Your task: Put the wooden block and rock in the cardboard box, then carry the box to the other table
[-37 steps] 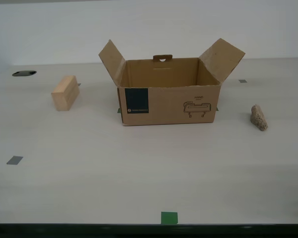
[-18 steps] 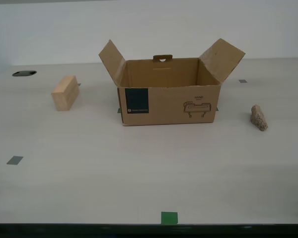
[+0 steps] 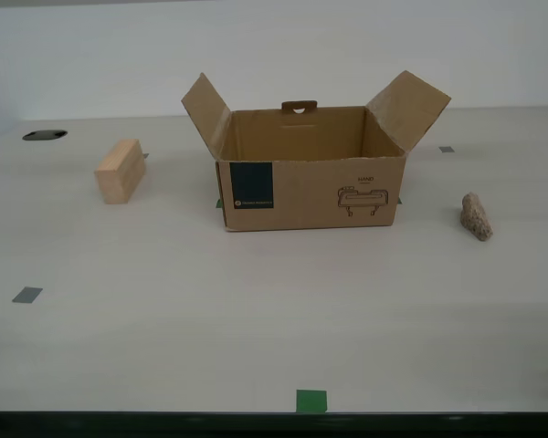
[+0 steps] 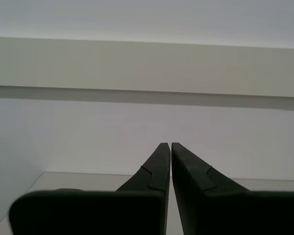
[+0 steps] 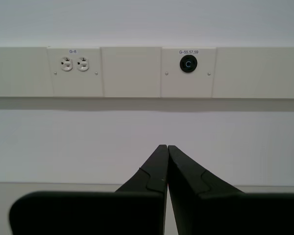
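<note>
Jaws of my first gripper (image 5: 166, 147) and my second gripper (image 4: 167, 144) closed, empty.

— What sort of place was it?
— A lab or test room: a plain white wall carried a trunking strip (image 5: 137, 72) with labelled sockets (image 5: 74, 63).
— And the table (image 3: 256, 310)?
— Smooth, beige, marked with tape squares (image 3: 311, 400).

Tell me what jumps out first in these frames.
The open cardboard box stands mid-table in the exterior view, flaps splayed outward, nothing visible inside. The wooden block sits apart on that view's left, the rock apart on its right. My first pincer and my second pincer are both shut, facing a wall.
</note>
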You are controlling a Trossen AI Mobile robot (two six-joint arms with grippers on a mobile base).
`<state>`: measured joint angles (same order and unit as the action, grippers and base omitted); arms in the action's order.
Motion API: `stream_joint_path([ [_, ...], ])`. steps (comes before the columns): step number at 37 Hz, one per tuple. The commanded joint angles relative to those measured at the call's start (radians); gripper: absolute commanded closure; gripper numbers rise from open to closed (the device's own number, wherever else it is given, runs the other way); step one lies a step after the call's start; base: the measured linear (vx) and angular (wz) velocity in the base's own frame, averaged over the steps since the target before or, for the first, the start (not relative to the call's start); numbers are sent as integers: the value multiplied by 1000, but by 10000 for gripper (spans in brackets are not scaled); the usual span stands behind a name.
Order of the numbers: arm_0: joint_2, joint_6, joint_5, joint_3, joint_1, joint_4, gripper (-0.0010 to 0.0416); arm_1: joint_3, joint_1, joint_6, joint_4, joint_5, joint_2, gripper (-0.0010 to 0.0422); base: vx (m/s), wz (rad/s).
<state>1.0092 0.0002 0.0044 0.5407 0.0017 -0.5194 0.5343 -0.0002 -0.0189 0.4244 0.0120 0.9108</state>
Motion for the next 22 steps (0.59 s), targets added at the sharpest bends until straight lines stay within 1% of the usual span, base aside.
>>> stream_joint_path([
  [1, -1, 0, 0, 1, 0, -3, 405, 1, 0, 0, -2, 3, 0, 412, 0, 0],
  [5, -1, -1, 0, 1, 0, -3, 405, 1, 0, 1, -8, 4, 0, 412, 0, 0],
  [9, -1, -1, 0, 1, 0, -3, 405, 1, 0, 1, -15, 32, 0, 406, 0, 0],
  [14, -1, -1, 0, 1, 0, -3, 400, 1, 0, 1, -27, 44, 0, 364, 0, 0],
  [18, -1, -1, 0, 1, 0, 3, 373, 1, 0, 0, -36, 44, 0, 322, 0, 0],
  [22, -1, 0, 0, 1, 0, 18, 324, 1, 0, 0, -38, 44, 0, 282, 0, 0],
])
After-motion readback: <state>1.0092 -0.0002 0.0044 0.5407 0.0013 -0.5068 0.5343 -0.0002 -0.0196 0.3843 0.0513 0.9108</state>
